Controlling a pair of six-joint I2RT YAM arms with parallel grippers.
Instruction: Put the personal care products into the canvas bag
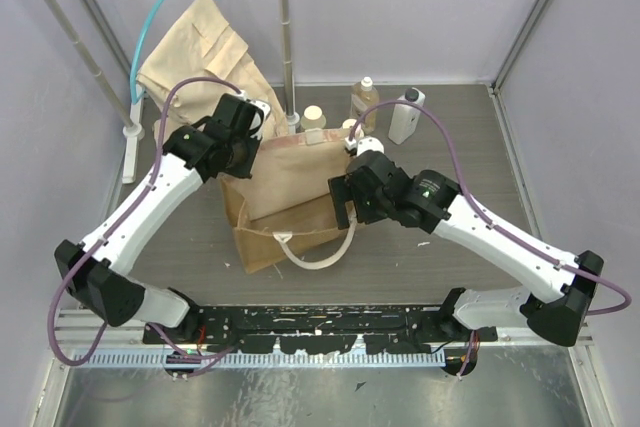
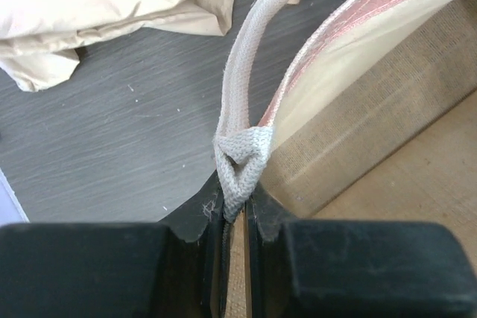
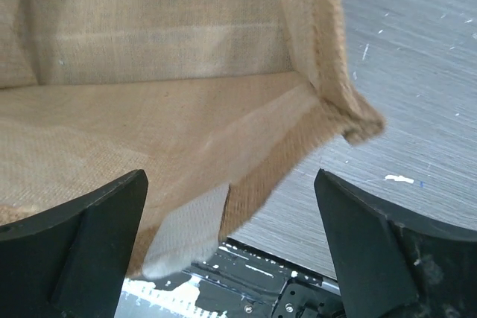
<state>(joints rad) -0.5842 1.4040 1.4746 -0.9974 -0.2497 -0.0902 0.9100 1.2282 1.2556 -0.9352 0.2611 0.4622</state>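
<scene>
At mid-table I see the canvas bag, tan and boxy, reddish along the rim, mouth open. My left gripper pinches its cream handle tight; my right gripper gapes wide, empty, over one bag corner.

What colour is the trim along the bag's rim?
Reddish pink; the trim shows best in the left wrist view.
</scene>
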